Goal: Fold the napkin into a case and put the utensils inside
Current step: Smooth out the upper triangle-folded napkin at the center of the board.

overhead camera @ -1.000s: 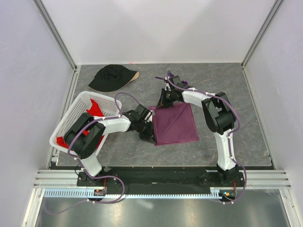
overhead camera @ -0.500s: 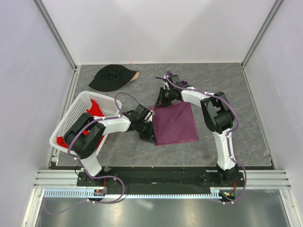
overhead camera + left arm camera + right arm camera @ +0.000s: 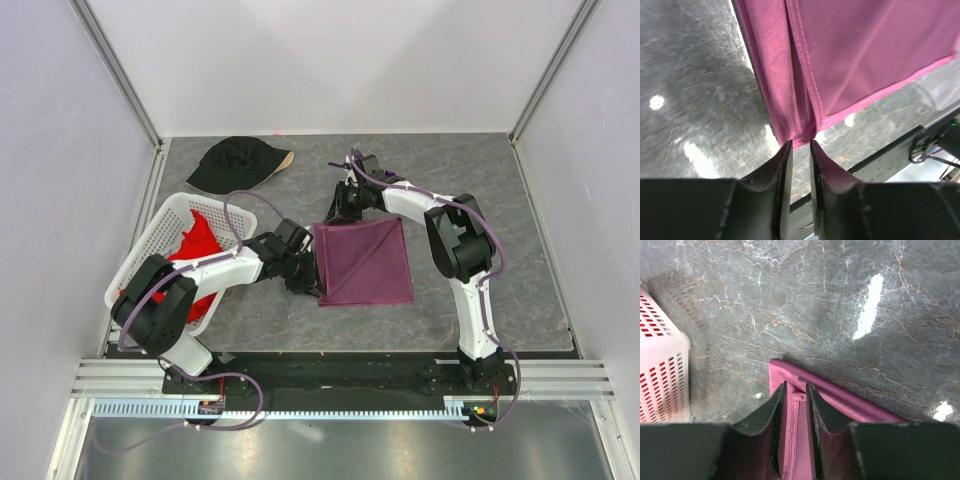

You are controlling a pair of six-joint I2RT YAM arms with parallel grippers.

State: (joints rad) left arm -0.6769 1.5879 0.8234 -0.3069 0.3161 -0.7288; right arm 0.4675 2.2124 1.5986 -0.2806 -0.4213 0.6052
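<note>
Grey marbled tabletop point(image 3: 500, 180), white walls on three sides. A black cap point(image 3: 235, 163) lies upper left, and a white lattice basket point(image 3: 160, 235) with a red cloth point(image 3: 200, 240) stands at the left.

My left arm bends low from the basket side toward the frame's centre. My left gripper point(image 3: 310, 283) is at the napkin's lower left corner, jaws slightly parted, the corner just at the tips. My right arm arches from lower right up and leftward. My right gripper point(image 3: 337, 215) sits over the upper left corner, jaws narrowly apart astride the hem.

The napkin point(image 3: 365, 262) lies flat at centre, plum-purple, folded with a doubled left edge.
</note>
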